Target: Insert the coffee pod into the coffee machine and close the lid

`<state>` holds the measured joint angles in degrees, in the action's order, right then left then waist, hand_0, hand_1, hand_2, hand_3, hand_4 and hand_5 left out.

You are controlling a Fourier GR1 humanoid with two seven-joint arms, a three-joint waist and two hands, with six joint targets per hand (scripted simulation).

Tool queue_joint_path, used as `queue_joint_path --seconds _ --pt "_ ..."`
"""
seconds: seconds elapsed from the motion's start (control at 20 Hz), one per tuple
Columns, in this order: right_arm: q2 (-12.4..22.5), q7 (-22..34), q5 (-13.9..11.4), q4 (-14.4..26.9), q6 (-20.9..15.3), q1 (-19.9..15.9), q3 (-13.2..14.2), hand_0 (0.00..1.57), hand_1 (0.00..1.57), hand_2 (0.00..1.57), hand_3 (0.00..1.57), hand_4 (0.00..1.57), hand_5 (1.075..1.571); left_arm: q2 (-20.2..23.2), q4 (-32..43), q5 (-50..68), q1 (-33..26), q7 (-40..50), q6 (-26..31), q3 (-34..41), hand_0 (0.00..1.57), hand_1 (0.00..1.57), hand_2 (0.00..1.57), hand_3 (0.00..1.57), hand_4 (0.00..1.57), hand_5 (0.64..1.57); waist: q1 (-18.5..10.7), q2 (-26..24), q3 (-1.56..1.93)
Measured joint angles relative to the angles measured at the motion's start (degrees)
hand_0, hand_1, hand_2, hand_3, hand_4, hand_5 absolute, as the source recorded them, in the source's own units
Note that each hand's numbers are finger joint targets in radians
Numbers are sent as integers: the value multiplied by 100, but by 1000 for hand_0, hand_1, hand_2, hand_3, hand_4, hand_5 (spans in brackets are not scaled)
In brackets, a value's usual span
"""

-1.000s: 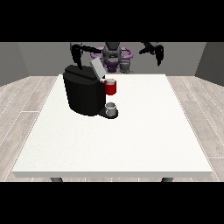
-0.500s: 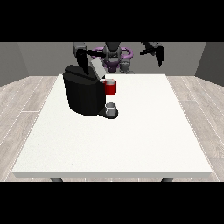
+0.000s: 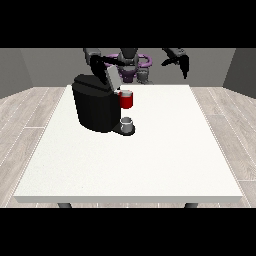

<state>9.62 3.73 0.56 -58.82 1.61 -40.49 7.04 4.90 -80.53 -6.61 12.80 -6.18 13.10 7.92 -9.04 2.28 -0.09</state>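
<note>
The black coffee machine stands on the left half of the white table. Its grey lid is tilted up at the machine's top. A red thing at the machine sits under the lid at the front. Below it, a small grey thing rests on the machine's base. The hand at the view's left is right behind the raised lid, touching or nearly touching it. The hand at the view's right hangs in the air over the table's far edge, fingers pointing down and holding nothing.
The robot's purple and grey torso stands behind the table's far edge. The table's white top spreads to the right of the machine and towards the camera. Wooden floor surrounds the table.
The arm at the view's left has come down and in towards the raised lid. The hand at the view's right has barely shifted.
</note>
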Motion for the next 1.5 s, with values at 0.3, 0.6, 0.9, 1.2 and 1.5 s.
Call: queue_joint_path --seconds 0.3,0.6,0.9,1.2,1.5 --pt "81 242 -234 0 -112 -332 -114 0 0 0 0 107 1571 108 65 70 42 -75 83 30 0 0 0 0 411 1571 -48 156 24" --pt "189 479 -412 60 -236 -603 -117 0 0 0 0 0 1571 36 -25 42 120 31 77 -117 0 0 0 0 383 1571 -195 293 47" --pt "352 953 -832 -56 -452 -787 -267 0 0 0 0 203 1571 8 32 -14 286 6 91 -222 0 0 0 0 398 1571 -343 426 91" --pt "704 1381 -1174 -168 -531 -1060 -235 0 0 0 0 160 1571 -14 14 28 540 -39 174 -293 0 0 0 0 398 1571 -687 692 133" --pt "989 1940 -1330 -468 -481 -1120 -109 0 0 0 0 0 1571 -48 -10 27 762 -80 272 -424 0 0 0 0 429 1571 -991 888 185"
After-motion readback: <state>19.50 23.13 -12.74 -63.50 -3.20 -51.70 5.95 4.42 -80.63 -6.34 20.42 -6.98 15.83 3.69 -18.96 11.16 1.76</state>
